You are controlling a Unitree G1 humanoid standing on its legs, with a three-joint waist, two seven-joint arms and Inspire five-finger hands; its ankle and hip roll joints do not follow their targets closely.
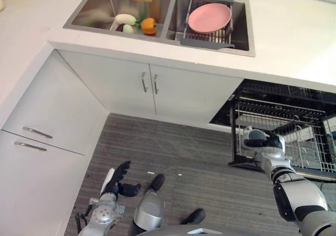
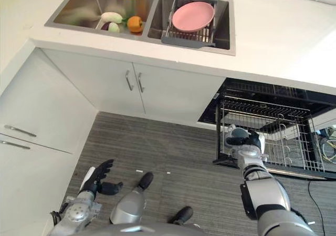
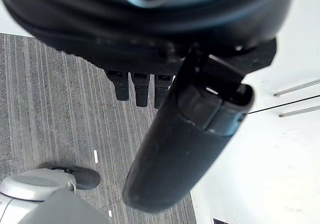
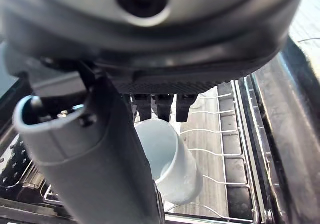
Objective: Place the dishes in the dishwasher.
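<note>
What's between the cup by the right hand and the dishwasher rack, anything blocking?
Nothing visible. The right hand is open by the white cup at the front edge of the pulled-out dishwasher rack, and the wires under the cup look bare. The pink plate sits in the sink drainer.

Place: a kitchen.
Evidence: steel double sink (image 1: 94, 12) set in a white countertop (image 1: 294, 36); white cabinets (image 1: 131, 89) beneath; pulled-out dishwasher rack (image 1: 283, 125); pink plate (image 1: 209, 17) draining.
</note>
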